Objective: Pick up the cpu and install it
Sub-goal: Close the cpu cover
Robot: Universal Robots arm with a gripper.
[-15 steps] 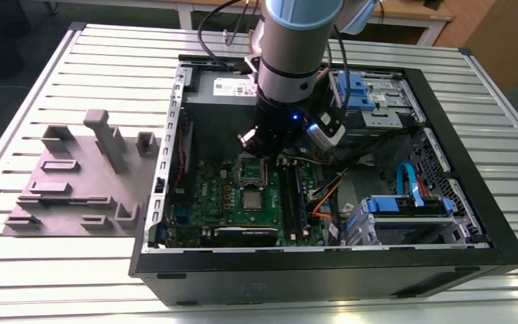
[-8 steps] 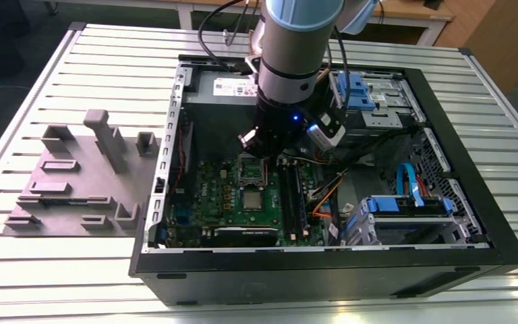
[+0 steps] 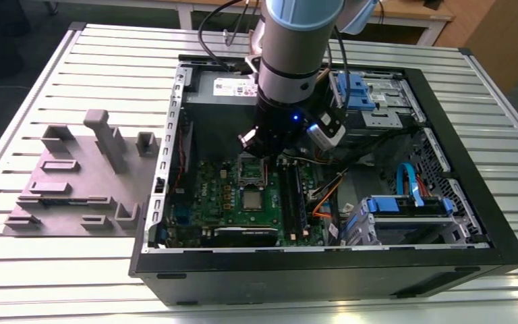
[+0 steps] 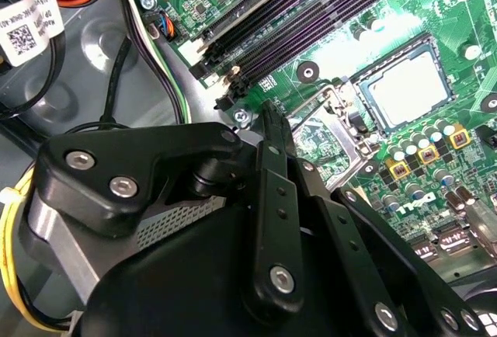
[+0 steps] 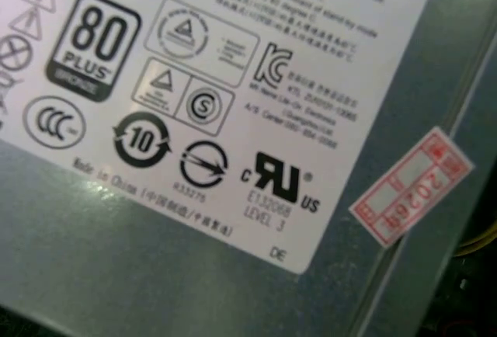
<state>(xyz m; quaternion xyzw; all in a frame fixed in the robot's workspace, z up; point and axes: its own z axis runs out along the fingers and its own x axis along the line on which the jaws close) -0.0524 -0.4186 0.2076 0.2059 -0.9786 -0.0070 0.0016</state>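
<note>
- Plainly, the cpu (image 3: 253, 200), a flat silvery square, lies on the green motherboard (image 3: 210, 192), in the socket, just on the near side of its open metal frame (image 3: 253, 172)
- Matte black gripper (image 4: 273, 119) hangs over the socket, partly hiding it; it is clenched on nothing
- Grey power supply (image 5: 93, 275) with a white label sits at the far wall of the black case (image 3: 331, 270), on a ribbed metal table (image 3: 52, 283)

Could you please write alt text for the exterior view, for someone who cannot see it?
A robot arm reaches down into an open black computer case on a slatted metal table, over its green circuit board. The silvery cpu lies on that board, untouched.
</note>
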